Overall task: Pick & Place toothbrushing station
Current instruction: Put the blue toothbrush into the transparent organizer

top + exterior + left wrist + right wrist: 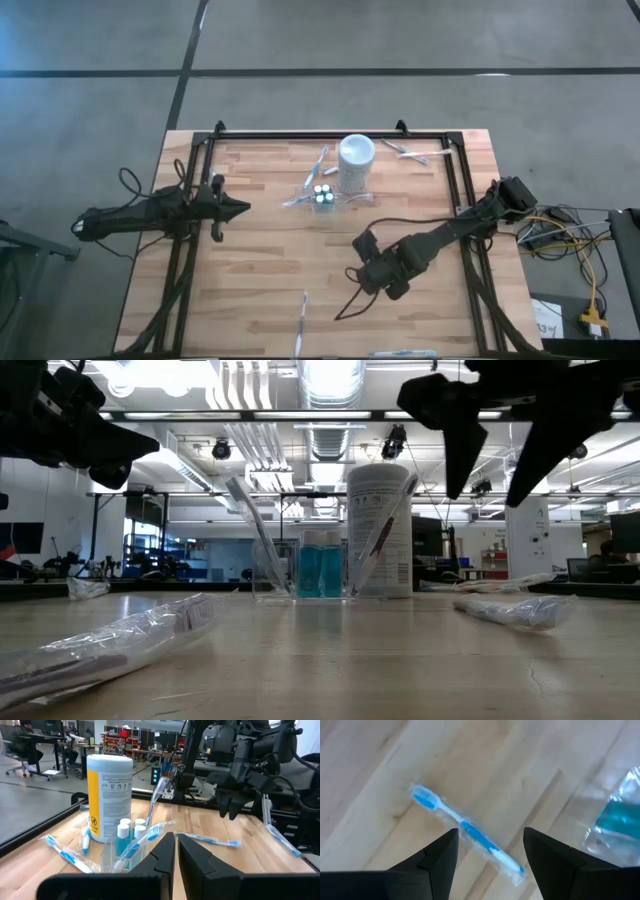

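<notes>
Right pincer (490,852): fingers apart, above a wrapped toothbrush (467,831) lying on the desk (250,270).
Left pincer (176,851): fingers together, empty, facing the cup (109,795).
</notes>
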Robot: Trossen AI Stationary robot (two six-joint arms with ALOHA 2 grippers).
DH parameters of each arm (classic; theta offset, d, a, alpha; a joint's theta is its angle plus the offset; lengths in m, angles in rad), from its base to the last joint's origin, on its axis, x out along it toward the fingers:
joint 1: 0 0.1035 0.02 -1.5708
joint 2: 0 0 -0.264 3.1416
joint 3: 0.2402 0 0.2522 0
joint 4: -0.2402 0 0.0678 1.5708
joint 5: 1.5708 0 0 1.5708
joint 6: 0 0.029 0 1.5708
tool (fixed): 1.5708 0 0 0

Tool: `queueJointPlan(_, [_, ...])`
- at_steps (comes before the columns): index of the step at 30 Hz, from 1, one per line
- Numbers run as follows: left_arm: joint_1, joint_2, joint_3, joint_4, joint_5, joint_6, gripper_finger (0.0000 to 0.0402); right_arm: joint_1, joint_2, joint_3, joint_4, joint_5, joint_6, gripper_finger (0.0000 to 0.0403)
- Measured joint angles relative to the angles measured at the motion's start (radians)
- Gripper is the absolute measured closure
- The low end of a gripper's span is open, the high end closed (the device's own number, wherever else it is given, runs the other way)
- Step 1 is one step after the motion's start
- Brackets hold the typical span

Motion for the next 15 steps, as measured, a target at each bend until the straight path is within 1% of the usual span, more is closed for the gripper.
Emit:
queueJointPlan(4, [0.000, 0.000, 0.000, 0.001, 0.000, -0.005, 0.0376, -0.015, 0.000, -0.020, 0.048, -0.010, -0.078, 0.0184])
queueJointPlan(11, [0.000, 0.000, 0.000, 0.019, -0.001, 0.018, 0.0376, -0.019, 0.012, -0.120, 0.200, -0.024, -0.224, 0.0184])
queueJointPlan(15, [0.000, 0.000, 0.000, 0.037, -0.002, 0.016, 0.0376, -0.019, 0.056, -0.142, 0.194, -0.039, -0.276, 0.0184])
